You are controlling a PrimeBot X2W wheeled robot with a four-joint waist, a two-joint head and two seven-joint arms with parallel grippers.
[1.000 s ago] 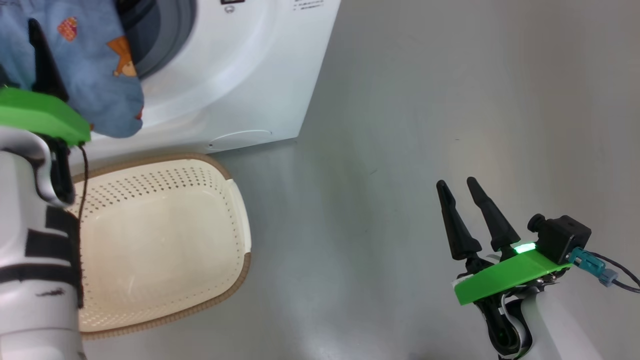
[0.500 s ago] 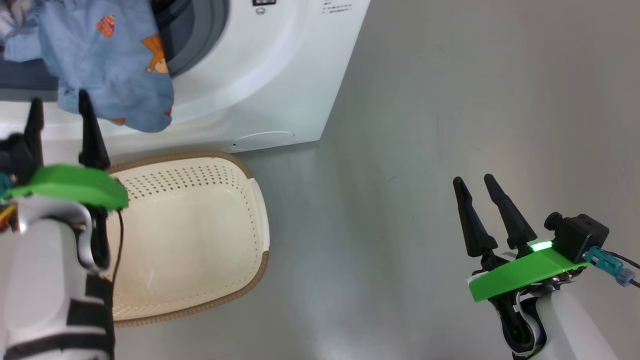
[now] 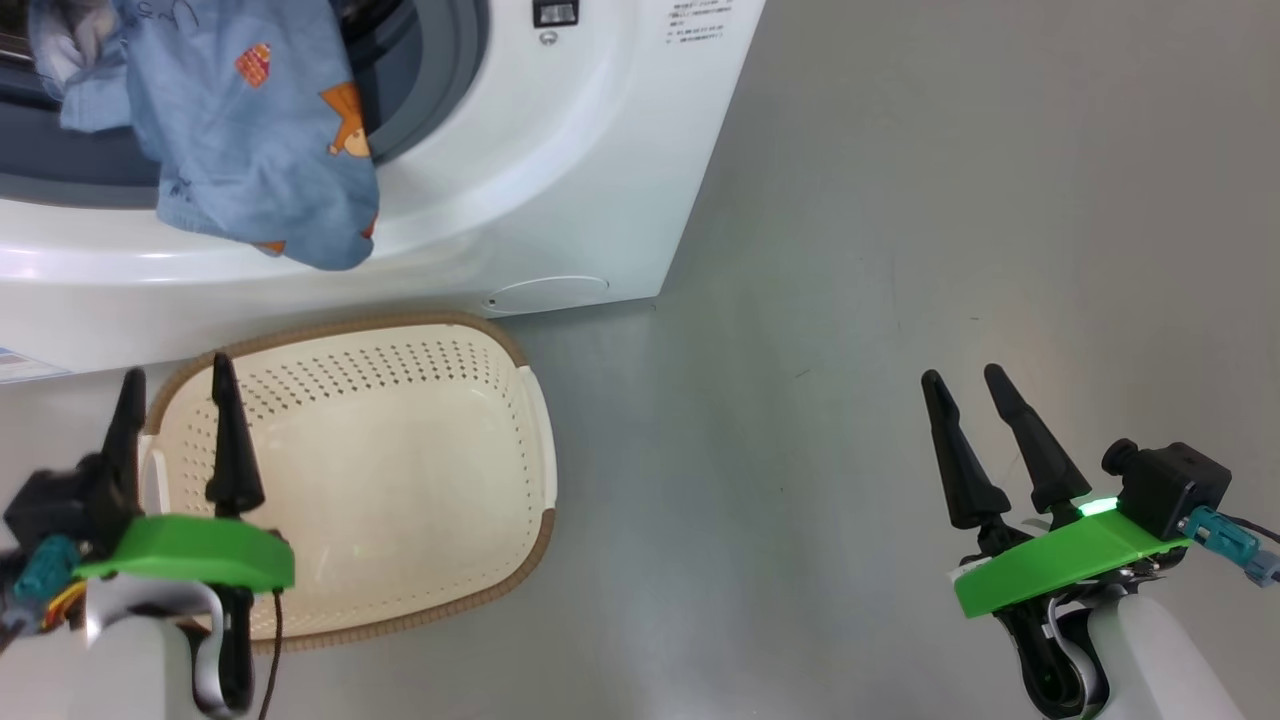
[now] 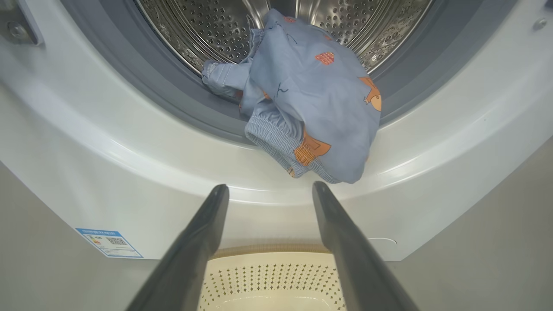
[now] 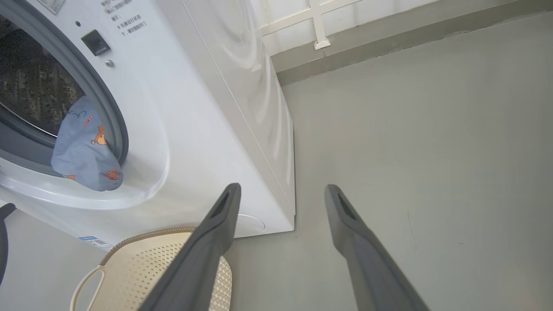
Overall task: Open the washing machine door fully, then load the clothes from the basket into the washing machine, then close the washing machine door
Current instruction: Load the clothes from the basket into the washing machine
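Blue clothes (image 3: 260, 140) draped over the lower lip of the washing machine (image 3: 560, 150) opening, partly inside the drum (image 4: 194, 26).
The left end effector (image 3: 175, 368), released, hovers at the basket (image 3: 370, 365) edge; the right end effector (image 3: 962, 375), also released, hangs above the floor (image 3: 900, 200).

So the clothes (image 3: 260, 150) hang over the washing machine (image 3: 560, 180) drum lip, straight ahead of the left gripper (image 3: 177, 367) jaws, with the basket (image 3: 380, 375) just below them. The floor (image 3: 850, 250) lies ahead of the right gripper (image 3: 962, 374), machine to its left.

Blue clothes (image 3: 260, 150) with orange prints, white washing machine (image 3: 560, 180) with grey gasket and steel drum, cream basket (image 3: 400, 470) with brown rim, grey floor (image 3: 900, 250)
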